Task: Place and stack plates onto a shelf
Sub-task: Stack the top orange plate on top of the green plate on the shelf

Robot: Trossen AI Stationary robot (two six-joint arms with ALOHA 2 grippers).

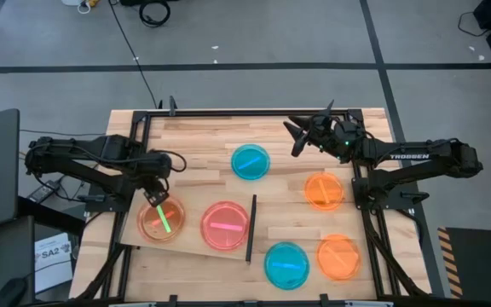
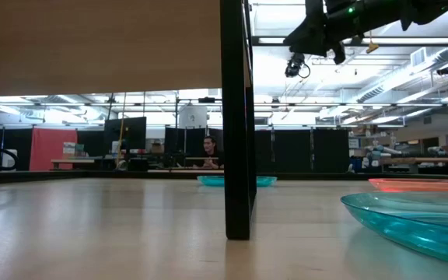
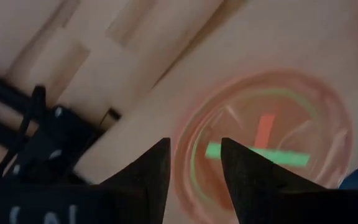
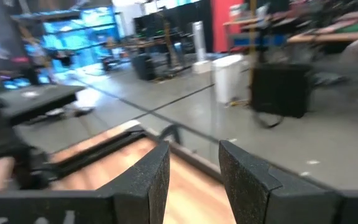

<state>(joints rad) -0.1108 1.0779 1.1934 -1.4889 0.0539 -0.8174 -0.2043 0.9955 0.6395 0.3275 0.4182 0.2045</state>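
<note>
Pink and orange plates are already set on the shelf (image 1: 190, 243): an orange-tinted stack (image 1: 161, 219) near its left end, a pink plate (image 1: 225, 225) beside the black strip (image 1: 251, 227). Four plates are left on the table (image 1: 203, 141): two blue (image 1: 251, 161) (image 1: 287, 264), two orange (image 1: 323, 190) (image 1: 339, 256). The left gripper (image 1: 156, 199) is held over the stack, fingers parted, nothing gripped. The right gripper (image 1: 299, 135) is raised near the far edge, half open, empty.

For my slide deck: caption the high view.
Left end effector open over stacked plates on the shelf, beside a pink plate; right end effector raised.
</note>
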